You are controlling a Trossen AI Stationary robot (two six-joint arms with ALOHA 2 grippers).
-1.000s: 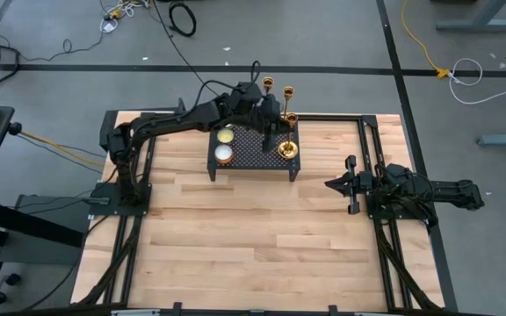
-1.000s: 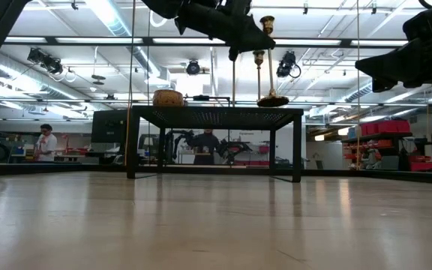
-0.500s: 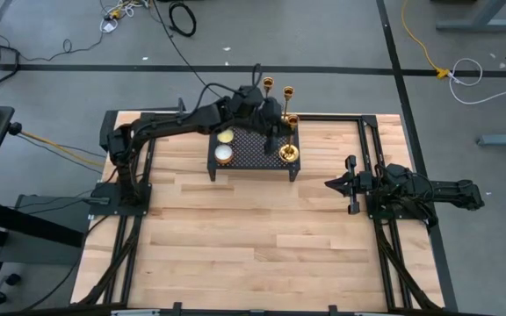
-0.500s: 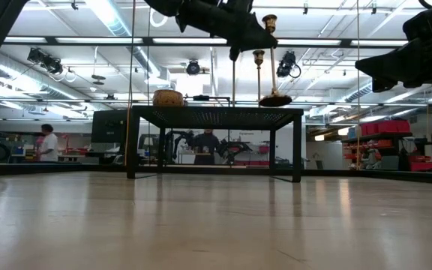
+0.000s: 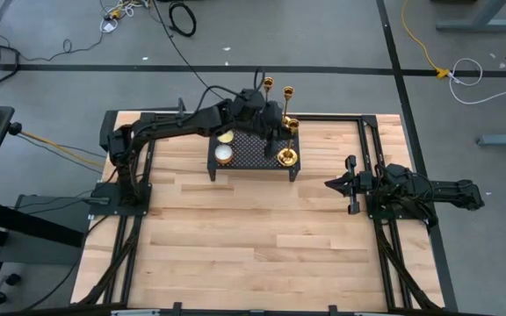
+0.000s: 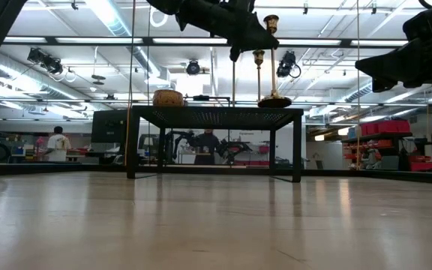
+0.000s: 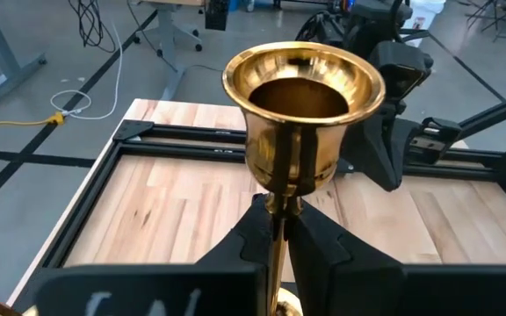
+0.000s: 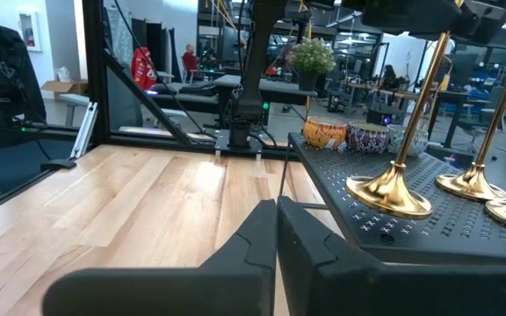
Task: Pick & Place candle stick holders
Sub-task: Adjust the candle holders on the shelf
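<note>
Three brass candlesticks are at the black mesh rack. My left gripper is over the rack's right part, shut on the nearest candlestick, just under its cup; its base is at the rack top. The other two candlesticks stand upright at the rack's far edge, their bases on the mesh. My right gripper is shut and empty, right of the rack over the table. My left gripper pinches the stem right below the cup between its two fingers. The fingers come level from the table's left, across the stem. The candlestick leans a little, its base at the mesh; whether the base rests there or is just clear I cannot tell.
Three small round candle holders sit on the rack's left part. Bare wooden table lies near and left of the rack. Black frame rails run along the table's sides. A person walks far off in the room.
My left gripper has drawn the held candlestick a little toward the table's near edge along the rack top. Its base tipped up on one side half a second ago and now sits more level.
</note>
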